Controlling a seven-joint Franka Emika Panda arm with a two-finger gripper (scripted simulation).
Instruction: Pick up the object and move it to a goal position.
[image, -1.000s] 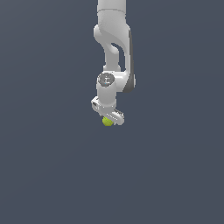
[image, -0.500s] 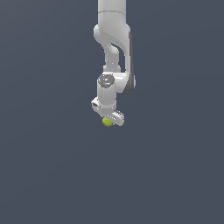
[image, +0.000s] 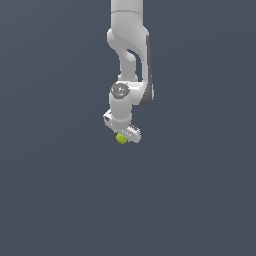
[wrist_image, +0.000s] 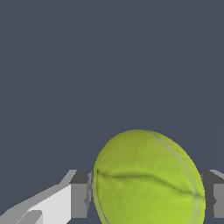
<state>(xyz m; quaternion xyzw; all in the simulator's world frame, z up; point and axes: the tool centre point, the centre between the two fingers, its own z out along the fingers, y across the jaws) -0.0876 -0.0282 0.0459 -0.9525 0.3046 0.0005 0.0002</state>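
A white Franka Panda arm (image: 129, 50) hangs down from the top of the exterior view, its end effector (image: 122, 138) clamped on a small yellow-green ball (image: 121, 138). The ball sits at the very tip of the arm, between the two fingers, having hardly moved so far; only part of it peeks out below the white gripper body.

In the wrist view the ball (wrist_image: 148, 179) fills much of the frame. Its surface is bright yellow-green, slightly mottled, with a pale curved seam running over one side and a darker crease-like line across its middle, much like a tennis ball. It looks somewhat squashed rather than perfectly round, though the close camera angle may account for that. A grey finger pad (wrist_image: 80, 194) presses against one flank of the ball and a second grey pad (wrist_image: 215, 194) meets the opposite flank, so the ball is pinched from both sides. A white finger housing (wrist_image: 41, 205) slopes away from the first pad.

The arm's links are smooth, glossy white with a dark grey panel (image: 148, 70) along one side and a round grey joint cap (image: 119, 90) above the wrist.

The background is a flat, uniform slate-blue in both views, and whether any of it is a worktop cannot be told. No container appears in either view.
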